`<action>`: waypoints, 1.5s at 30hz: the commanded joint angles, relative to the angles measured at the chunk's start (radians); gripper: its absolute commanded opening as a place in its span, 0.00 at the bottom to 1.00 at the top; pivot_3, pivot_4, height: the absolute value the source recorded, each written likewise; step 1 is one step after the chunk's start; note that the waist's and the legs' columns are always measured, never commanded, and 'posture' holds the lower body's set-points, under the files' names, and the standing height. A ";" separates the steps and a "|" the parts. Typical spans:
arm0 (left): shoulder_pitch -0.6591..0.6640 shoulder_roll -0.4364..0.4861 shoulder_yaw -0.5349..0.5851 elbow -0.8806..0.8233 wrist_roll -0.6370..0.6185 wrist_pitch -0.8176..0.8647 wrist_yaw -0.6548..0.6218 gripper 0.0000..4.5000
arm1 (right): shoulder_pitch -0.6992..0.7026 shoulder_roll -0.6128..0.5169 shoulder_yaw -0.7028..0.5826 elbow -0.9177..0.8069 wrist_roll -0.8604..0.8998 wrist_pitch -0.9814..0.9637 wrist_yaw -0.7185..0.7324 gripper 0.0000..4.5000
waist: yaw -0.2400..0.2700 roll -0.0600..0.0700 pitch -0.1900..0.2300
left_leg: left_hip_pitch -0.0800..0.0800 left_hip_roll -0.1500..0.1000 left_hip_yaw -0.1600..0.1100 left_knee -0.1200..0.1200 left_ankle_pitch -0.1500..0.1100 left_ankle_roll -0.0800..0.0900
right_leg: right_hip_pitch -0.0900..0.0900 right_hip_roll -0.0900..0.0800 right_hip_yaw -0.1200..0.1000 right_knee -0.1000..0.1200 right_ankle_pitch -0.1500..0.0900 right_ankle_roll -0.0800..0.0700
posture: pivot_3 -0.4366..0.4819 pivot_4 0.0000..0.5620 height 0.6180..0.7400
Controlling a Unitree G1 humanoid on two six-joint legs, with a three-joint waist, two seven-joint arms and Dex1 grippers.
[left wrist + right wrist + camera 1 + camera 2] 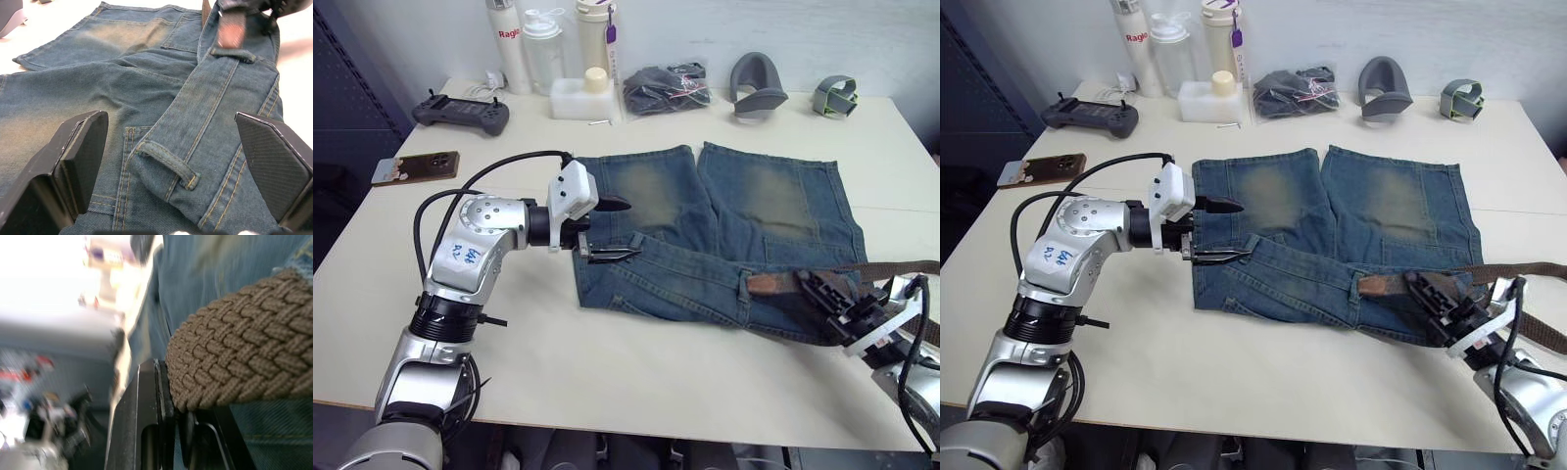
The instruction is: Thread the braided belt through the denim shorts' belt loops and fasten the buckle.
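- Denim shorts [724,225] lie flat on the desk [607,372], waistband toward the robot.
- Left pincer [607,230]: fingers spread wide, at the waistband's left end, either side of a belt loop [168,164].
- Right pincer [1445,299]: pinching the braided belt [254,367] at the waistband's right part.
- Belt's tan tip [769,285] lies at another loop; strap trails off to the right.

denim shorts [724,235]: faded blue | braided belt [244,362]: brown weave
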 commanded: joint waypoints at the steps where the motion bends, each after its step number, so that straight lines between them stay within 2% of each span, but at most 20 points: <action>1: -0.016 -0.001 0.008 -0.010 -0.005 -0.018 -0.007 1.00 | 0.021 -0.072 0.005 -0.046 -0.075 0.029 0.093 0.01 | 0.001 0.000 0.000 | 0.000 0.000 0.000 0.000 0.000 0.000 | 0.000 0.000 0.000 0.000 0.000 0.000 | 0.48 0.27 0.25; 5: -0.015 -0.006 0.006 -0.010 -0.004 -0.019 -0.006 1.00 | 0.003 -0.111 0.016 -0.024 -0.134 0.014 0.103 0.01 | 0.003 0.000 0.000 | 0.000 0.000 0.000 0.000 0.000 0.000 | 0.001 0.000 0.000 -0.001 0.000 0.000 | 0.48 0.27 0.25; 7: -0.014 -0.009 0.005 -0.009 -0.003 -0.019 -0.005 1.00 | -0.012 -0.104 0.026 -0.044 -0.160 -0.006 0.087 0.20 | 0.003 0.000 0.000 | 0.000 0.000 0.000 0.000 0.000 0.000 | 0.001 0.000 0.000 -0.001 0.000 0.001 | 0.48 0.27 0.25; 8: -0.013 -0.010 0.005 -0.009 -0.003 -0.019 -0.005 1.00 | -0.017 -0.098 0.030 -0.051 -0.159 -0.011 0.079 0.27 | 0.003 0.000 0.000 | 0.000 0.000 0.000 0.000 0.000 0.000 | 0.001 0.000 0.000 -0.001 0.000 0.001 | 0.48 0.27 0.25; 10: -0.012 -0.013 0.004 -0.007 -0.003 -0.020 -0.005 1.00 | -0.022 -0.084 0.043 -0.091 -0.162 -0.030 0.044 0.49 | 0.002 0.000 0.000 | 0.000 0.000 0.000 0.000 0.000 0.000 | 0.001 0.000 0.000 -0.001 0.000 0.001 | 0.48 0.27 0.25; 11: -0.012 -0.015 0.003 -0.006 -0.003 -0.019 -0.007 1.00 | -0.021 -0.079 0.048 -0.116 -0.154 -0.040 0.020 0.57 | 0.002 0.000 0.000 | 0.000 0.000 0.000 0.000 0.000 0.000 | 0.001 0.000 0.000 -0.001 0.000 0.001 | 0.48 0.27 0.25; 12: -0.013 -0.019 -0.001 -0.002 -0.004 -0.021 -0.011 1.00 | -0.016 -0.069 0.047 -0.157 -0.117 -0.062 -0.031 0.71 | 0.002 0.000 0.000 | 0.000 0.000 0.000 0.000 0.000 0.000 | 0.001 0.000 0.000 -0.001 0.000 0.001 | 0.48 0.27 0.25; 14: -0.017 -0.025 -0.005 0.005 -0.003 -0.024 -0.017 1.00 | -0.009 -0.055 0.045 -0.215 -0.061 -0.096 -0.104 0.91 | 0.002 0.000 0.000 | 0.000 0.000 -0.001 0.000 0.000 0.000 | 0.001 0.000 0.000 -0.001 0.000 0.001 | 0.48 0.27 0.25; 18: -0.036 -0.046 -0.018 0.038 0.002 -0.041 -0.033 1.00 | 0.049 0.014 0.058 -0.390 0.094 -0.222 -0.289 0.91 | 0.003 0.000 0.000 | 0.000 0.000 -0.001 0.000 0.000 0.000 | 0.001 0.000 -0.001 -0.001 0.000 0.001 | 0.48 0.27 0.25; 21: -0.054 -0.071 -0.039 0.074 0.010 -0.064 -0.051 1.00 | 0.112 0.104 0.107 -0.520 0.098 -0.334 -0.408 0.91 | 0.004 0.000 0.000 | 0.000 0.000 -0.002 0.001 0.000 0.000 | 0.001 0.000 0.000 -0.001 0.000 0.001 | 0.48 0.27 0.25; 24: -0.075 -0.091 -0.050 0.103 0.014 -0.080 -0.063 1.00 | 0.151 0.160 0.147 -0.563 0.082 -0.409 -0.471 0.91 | 0.000 0.000 0.000 | 0.000 -0.001 -0.002 0.001 0.000 0.000 | 0.002 0.000 0.000 -0.001 0.000 0.001 | 0.48 0.27 0.25; 32: -0.101 -0.105 -0.055 0.148 0.023 -0.107 -0.085 1.00 | 0.195 0.260 0.173 -0.537 -0.008 -0.542 -0.499 0.91 | 0.000 0.001 0.000 | 0.000 0.000 -0.002 0.001 0.001 0.000 | 0.000 0.001 0.000 0.000 0.000 0.001 | 0.48 0.27 0.25; 40: -0.099 -0.108 -0.050 0.151 0.029 -0.112 -0.088 1.00 | 0.177 0.257 0.238 -0.522 -0.053 -0.549 -0.476 0.91 | -0.002 0.001 0.000 | 0.000 0.000 -0.001 0.001 0.001 0.000 | -0.001 0.001 0.001 0.001 0.000 0.001 | 0.48 0.27 0.25; 43: -0.096 -0.103 -0.047 0.150 0.031 -0.114 -0.089 1.00 | 0.162 0.259 0.259 -0.523 -0.061 -0.556 -0.476 0.75 | -0.001 0.001 0.000 | 0.000 0.000 -0.001 0.001 0.001 0.000 | -0.001 0.001 0.001 0.001 0.000 0.001 | 0.48 0.27 0.25; 45: -0.093 -0.103 -0.047 0.148 0.032 -0.114 -0.087 1.00 | 0.154 0.259 0.262 -0.522 -0.061 -0.562 -0.472 0.55 | -0.001 0.001 0.000 | 0.000 0.000 -0.001 0.001 0.001 0.000 | -0.001 0.001 0.001 0.001 0.000 0.001 | 0.48 0.27 0.25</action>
